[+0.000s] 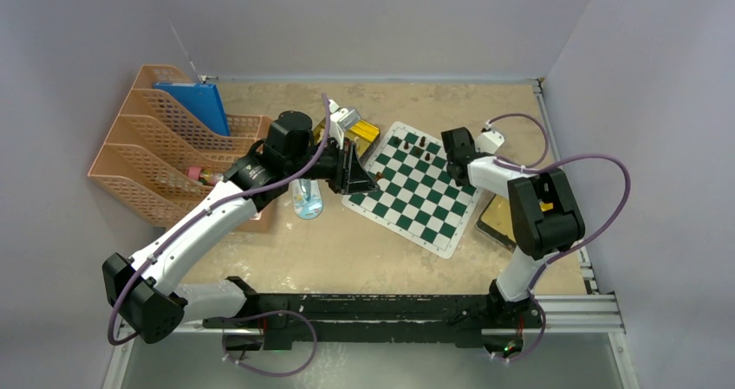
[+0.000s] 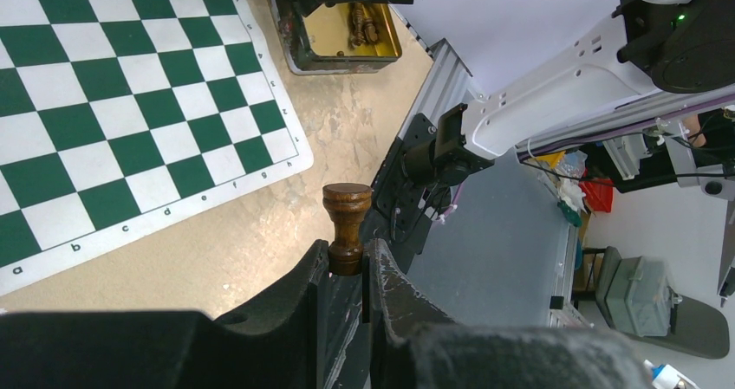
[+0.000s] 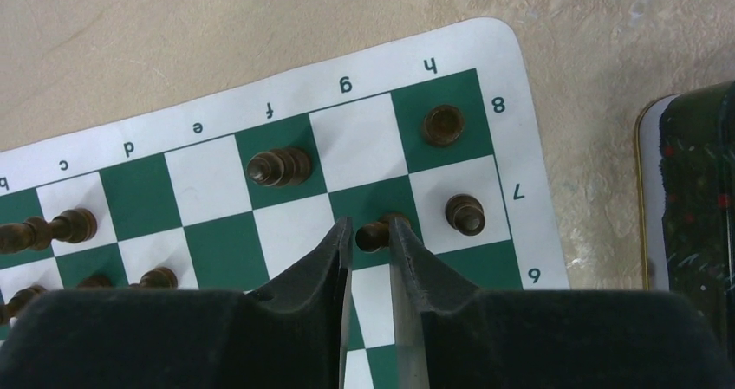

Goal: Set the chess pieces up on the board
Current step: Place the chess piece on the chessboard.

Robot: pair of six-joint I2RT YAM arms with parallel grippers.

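The green and white board [image 1: 416, 190] lies right of centre on the table. My left gripper [image 2: 347, 263] is shut on the top of a dark brown chess piece [image 2: 347, 220], which hangs above the board near its left edge. My right gripper [image 3: 371, 226] is low over the board's [image 3: 217, 242] g7 square, its jaws narrowly open round a dark pawn [image 3: 368, 236]. That pawn touches the right finger, and a gap shows at the left one. Dark pieces stand on h8 [image 3: 443, 125], h7 [image 3: 465, 214] and f8 [image 3: 279, 166].
An orange file rack [image 1: 165, 146] with a blue folder [image 1: 195, 103] fills the back left. A gold tin [image 1: 364, 132] sits behind the board, another tin [image 1: 498, 224] at its right edge. A clear object [image 1: 308, 200] lies under the left arm. A metal rail [image 1: 572, 307] runs along the near edge.
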